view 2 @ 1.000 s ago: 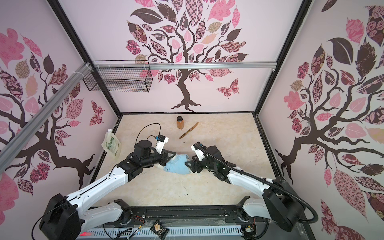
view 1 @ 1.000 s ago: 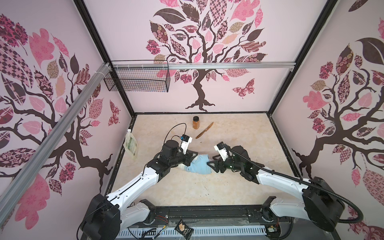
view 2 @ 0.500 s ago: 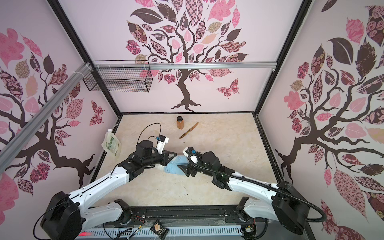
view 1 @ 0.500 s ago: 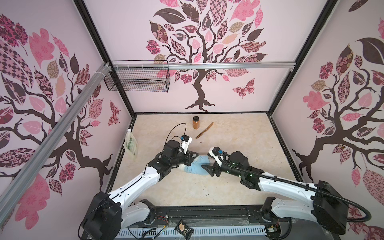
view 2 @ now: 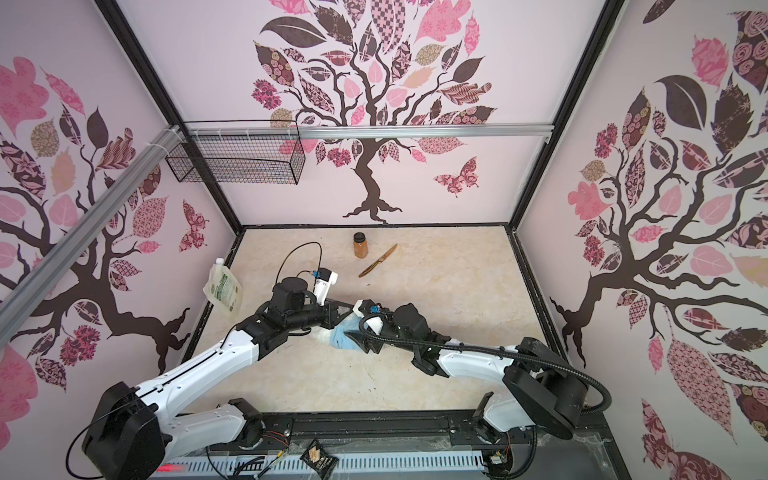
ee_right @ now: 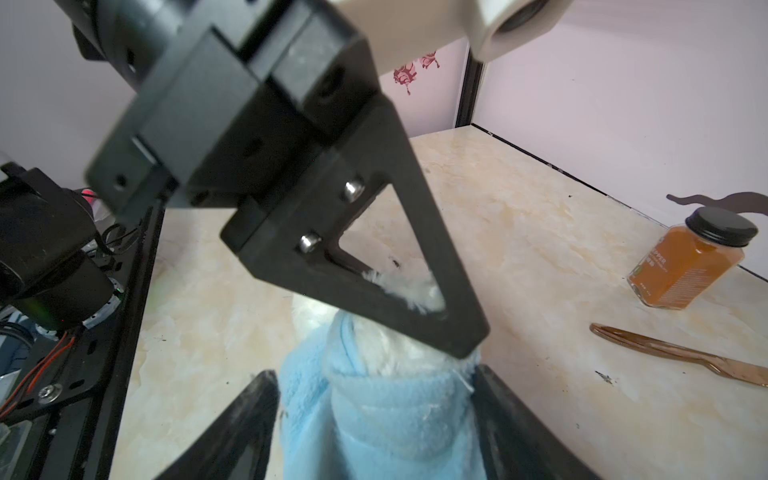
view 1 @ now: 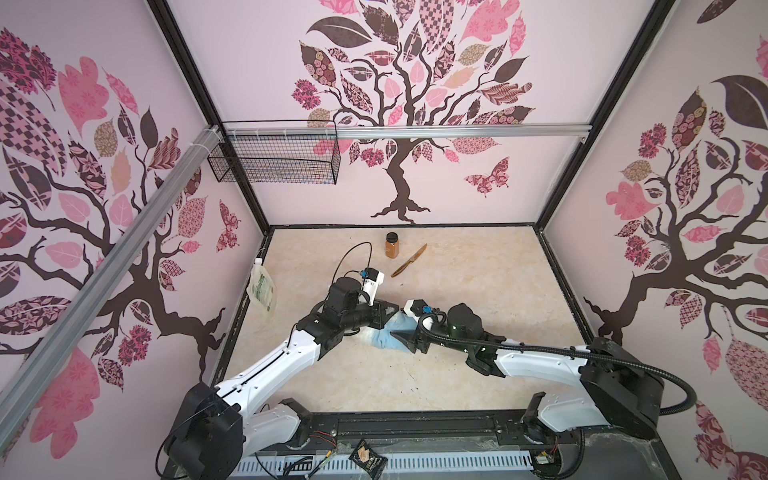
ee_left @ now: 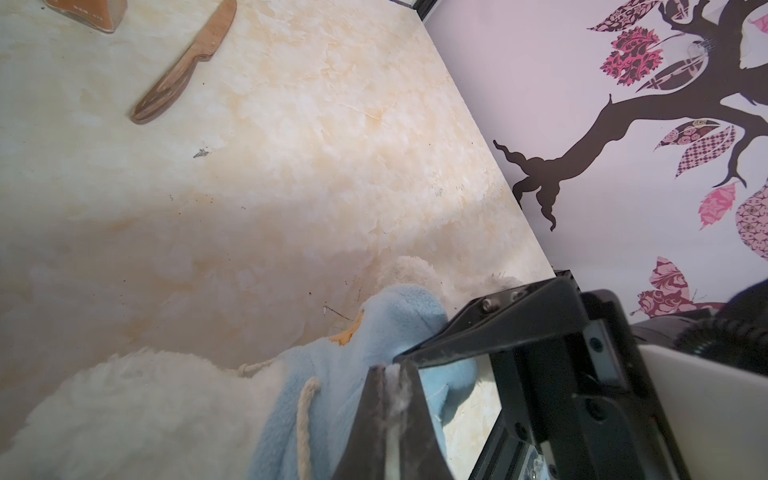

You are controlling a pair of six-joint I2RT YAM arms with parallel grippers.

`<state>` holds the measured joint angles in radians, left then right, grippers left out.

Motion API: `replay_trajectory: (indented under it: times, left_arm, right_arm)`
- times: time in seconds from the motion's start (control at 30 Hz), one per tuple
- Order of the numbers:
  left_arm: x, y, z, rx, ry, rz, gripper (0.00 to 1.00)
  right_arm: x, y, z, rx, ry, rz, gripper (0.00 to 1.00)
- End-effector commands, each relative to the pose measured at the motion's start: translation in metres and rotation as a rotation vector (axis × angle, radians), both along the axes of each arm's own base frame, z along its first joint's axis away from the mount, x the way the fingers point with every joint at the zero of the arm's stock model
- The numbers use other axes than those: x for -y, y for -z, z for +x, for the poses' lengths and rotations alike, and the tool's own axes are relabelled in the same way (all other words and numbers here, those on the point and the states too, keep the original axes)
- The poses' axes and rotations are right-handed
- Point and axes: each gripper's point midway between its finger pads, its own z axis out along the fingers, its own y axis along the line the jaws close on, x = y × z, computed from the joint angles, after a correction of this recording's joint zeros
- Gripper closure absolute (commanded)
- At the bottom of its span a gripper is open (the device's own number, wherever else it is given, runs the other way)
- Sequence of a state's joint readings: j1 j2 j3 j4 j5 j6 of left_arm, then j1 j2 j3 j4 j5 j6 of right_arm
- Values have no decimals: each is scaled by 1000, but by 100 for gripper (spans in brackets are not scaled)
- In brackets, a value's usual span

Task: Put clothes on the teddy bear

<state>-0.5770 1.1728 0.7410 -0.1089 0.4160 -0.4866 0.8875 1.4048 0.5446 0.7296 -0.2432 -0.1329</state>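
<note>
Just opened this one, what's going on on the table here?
Both arms meet at the middle of the table, working on the teddy bear, which lies partly inside a light blue shirt. The left gripper is shut on white fur poking out of the shirt's opening. The right gripper has its jaws open on either side of the shirt-covered body. The bear isn't fully dressed yet.

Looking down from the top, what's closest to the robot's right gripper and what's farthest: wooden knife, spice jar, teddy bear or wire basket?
1. teddy bear in blue shirt: between the fingers of the right gripper.
2. wooden knife: farther back, lying flat.
3. spice jar: just behind the knife.
4. wire basket: high in the back-left corner.
</note>
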Motion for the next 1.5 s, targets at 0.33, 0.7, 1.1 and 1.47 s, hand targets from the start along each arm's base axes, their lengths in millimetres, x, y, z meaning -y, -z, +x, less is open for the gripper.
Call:
replay_trajectory:
  times: [0.33,0.7,1.1,1.47]
  left_arm:
    - [15,-49,-7,79,102,-81,100]
    - [11,-101,-17,81,164,-300,100]
    - [10,-111,-27,57,189,-444,100]
    - [-9,-32,-39,225,217,11,93]
  right_arm:
    - [-2,34,27,-71,105,-18,51]
    - [26,100,6,-303,134,-48,66]
    - [28,124,9,-367,168,-111,62]
    - [13,68,-35,-326,-117,7,87]
